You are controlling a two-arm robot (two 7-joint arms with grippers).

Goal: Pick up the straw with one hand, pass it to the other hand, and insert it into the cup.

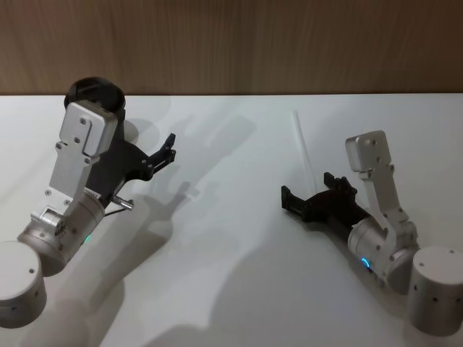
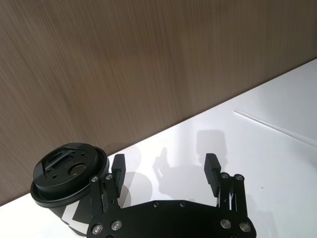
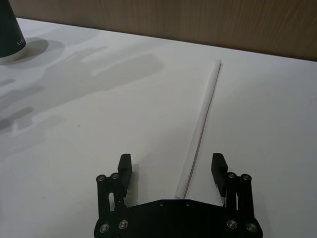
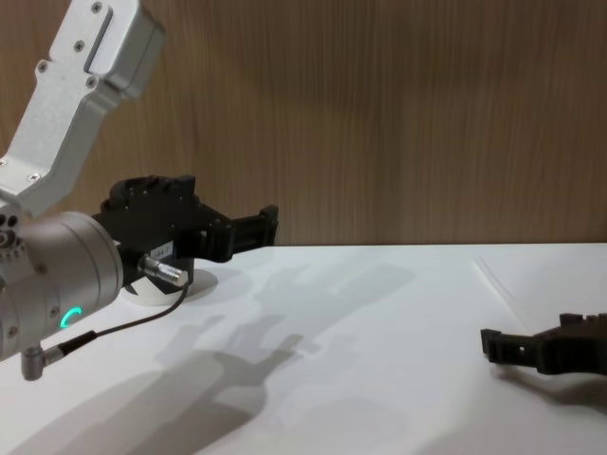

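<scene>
The cup (image 1: 94, 90) sits mostly hidden behind the left gripper (image 2: 165, 159), fingers spread. The straw (image 3: 203, 124) lies with its near end between the right gripper's (image 3: 172, 161) parted fingers, ungripped.

A white table (image 1: 239, 289) meets a brown wood-grain wall (image 1: 289, 43) behind.

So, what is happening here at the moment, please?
A two-armed robot seems about to pick up a straw. The long, thin, translucent white plastic straw lies flat on the white table, not yet gripped. The right pincer is low over the table, open, with the straw's near end between its fingers. The left pincer hangs higher, open and empty, beside the small black paper cup with a black lid, at the table's back left.
</scene>
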